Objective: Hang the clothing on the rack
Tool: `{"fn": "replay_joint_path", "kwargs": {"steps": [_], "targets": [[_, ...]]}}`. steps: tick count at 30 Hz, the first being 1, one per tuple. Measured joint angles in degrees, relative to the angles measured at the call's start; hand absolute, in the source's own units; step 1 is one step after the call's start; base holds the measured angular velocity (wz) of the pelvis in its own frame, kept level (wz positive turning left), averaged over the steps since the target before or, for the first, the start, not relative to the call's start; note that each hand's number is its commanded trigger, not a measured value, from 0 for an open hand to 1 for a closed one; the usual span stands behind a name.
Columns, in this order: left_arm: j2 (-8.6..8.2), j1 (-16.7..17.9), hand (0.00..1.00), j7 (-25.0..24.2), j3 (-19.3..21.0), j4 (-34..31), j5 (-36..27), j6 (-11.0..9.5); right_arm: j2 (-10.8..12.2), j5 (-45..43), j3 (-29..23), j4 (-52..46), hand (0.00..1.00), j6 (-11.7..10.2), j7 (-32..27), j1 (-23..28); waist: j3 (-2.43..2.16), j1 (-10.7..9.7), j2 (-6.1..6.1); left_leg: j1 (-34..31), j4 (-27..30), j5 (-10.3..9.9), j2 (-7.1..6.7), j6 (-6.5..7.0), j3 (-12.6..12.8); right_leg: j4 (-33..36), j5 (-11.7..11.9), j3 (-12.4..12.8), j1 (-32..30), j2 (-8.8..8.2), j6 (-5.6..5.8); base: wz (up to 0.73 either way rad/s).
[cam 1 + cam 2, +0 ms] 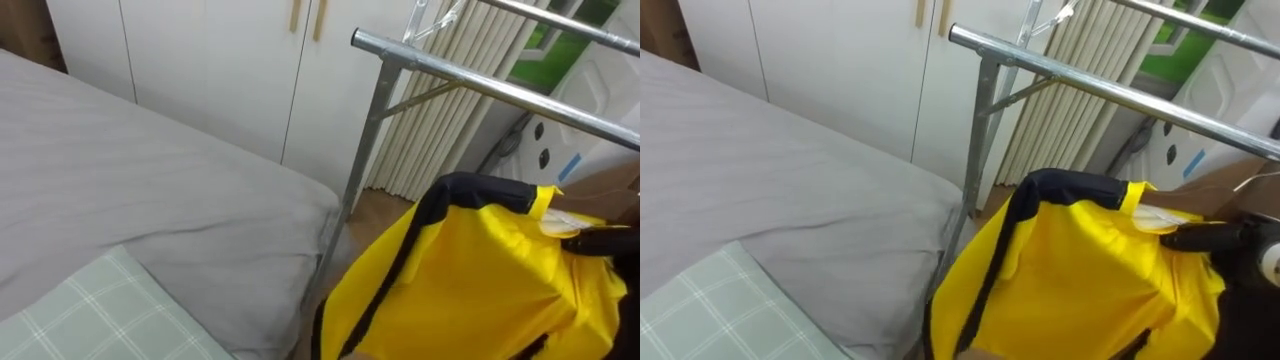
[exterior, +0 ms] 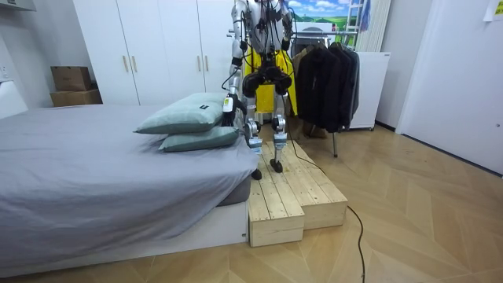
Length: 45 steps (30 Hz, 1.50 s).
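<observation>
Your right hand comes in from the right. Its dark fingers are pressed together and pinch the neck of the yellow shirt, right beside the shirt's pale inside. A brown hanger holds the shirt up in the air. It dangles from the hanger and spreads out to the hand's left and below it. The black shoulder of the shirt humps up just left of the hand.

Above the hand, a bit farther off, runs the shiny metal bar of the clothes rack. The shirt is under the bar on its hanger, so the hanging is nearly done. I think you need to open the hand and let go of the shirt.

Well off to the hand's left lies the grey bed with a checked pillow.

In the room view you stand on a wooden step beside the bed, facing the rack. I think the step is there to bring you nearer the bar. Dark coats hang farther along the rack. Your left hand hangs low by the pillows.
</observation>
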Motion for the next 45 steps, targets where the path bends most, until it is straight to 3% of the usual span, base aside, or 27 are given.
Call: {"fn": "replay_joint_path", "kwargs": {"steps": [4, 13, 14, 15, 16, 17, 25, 38, 45], "targets": [[0.0, -0.2, 0.0, 0.0, -0.1, 0.0, 0.0, 0.0, 0.0, -2.8, -0.1, 0.0, 1.0, -0.2, -0.8, -0.3, 0.4, 0.2, 0.12, 0.0, 0.0, 0.0, 0.0, 0.0, 0.1, -0.1, 0.0, 0.3, 0.0, 0.04, 0.0, 0.0], [0.18, -0.2, 0.0, -0.2, -0.1, 0.0, -0.5, 0.0, 0.0, -5.6, 0.0, 0.1, 1.0, -1.2, -3.5, -0.3, 0.38, 0.2, 0.1, -0.1, 0.0, 0.0, 0.16, -0.02, 0.1, -0.9, 0.4, 0.8, 0.1, 0.4, 0.0, 0.0], [0.18, -0.2, 0.0, -0.2, -0.1, 0.0, -0.5, 0.0, 0.0, -5.6, 0.0, 0.1, 0.95, -1.2, -3.6, -0.3, 0.37, 0.2, 0.09, -0.1, 0.0, 0.0, 0.16, -0.01, 0.1, -0.9, 0.4, 0.8, 0.1, 0.4, 0.0, 0.0], [0.18, -0.2, 0.0, -0.1, -0.1, 0.0, -0.5, 0.0, 0.0, -5.8, 0.0, 0.1, 0.52, -1.2, -3.7, -0.3, 0.36, 0.2, 0.07, -0.1, 0.0, 0.0, 0.15, -0.02, 0.1, -0.9, 0.4, 0.7, 0.1, 0.38, 0.0, 0.0], [0.18, -0.2, 0.0, -0.1, -0.1, 0.0, -0.5, 0.0, 0.0, -5.9, 0.0, 0.1, 0.36, -1.2, -3.7, -0.3, 0.35, 0.2, 0.05, -0.1, 0.0, 0.0, 0.15, -0.01, 0.1, -0.9, 0.4, 0.7, 0.1, 0.36, 0.0, 0.0], [0.22, -0.3, 0.0, -0.1, 0.0, 0.0, -0.5, 0.0, 0.0, -6.3, 0.0, 0.1, 0.0, -1.2, -4.0, -0.3, 0.32, 0.2, 0.01, -0.2, 0.1, 0.0, 0.15, -0.02, 0.0, -0.9, 0.4, 0.6, 0.1, 0.36, 0.0, 0.03], [0.47, -0.3, 0.0, 0.0, -0.1, 0.0, -0.5, 0.0, 0.0, -8.9, 0.0, 0.6, 0.0, 0.1, -4.5, -0.2, 0.23, 0.1, -0.12, -0.8, 1.0, 0.0, 0.24, -0.02, -0.2, -0.9, 0.5, 0.6, -0.1, 0.39, -0.15, 0.0], [0.47, -0.3, 0.0, -0.5, -0.8, 0.2, -0.5, 0.0, 0.0, -11.1, -0.2, 0.8, 0.0, 0.1, -4.7, -0.2, 0.16, 0.0, 0.33, -0.8, 1.0, 0.0, 0.25, -0.01, 0.0, -0.7, 0.8, 0.9, -0.2, 0.4, -0.09, 0.0], [0.46, -0.3, 0.0, -1.3, -0.6, 0.3, -0.5, 0.0, 0.0, -11.1, -0.3, 0.5, 0.0, 0.1, -4.8, -0.2, -0.19, -0.4, 0.93, -1.4, 1.1, 0.0, 0.3, -0.01, 0.0, -0.7, 1.1, 0.9, -0.8, 0.46, -0.14, 0.0]]}}
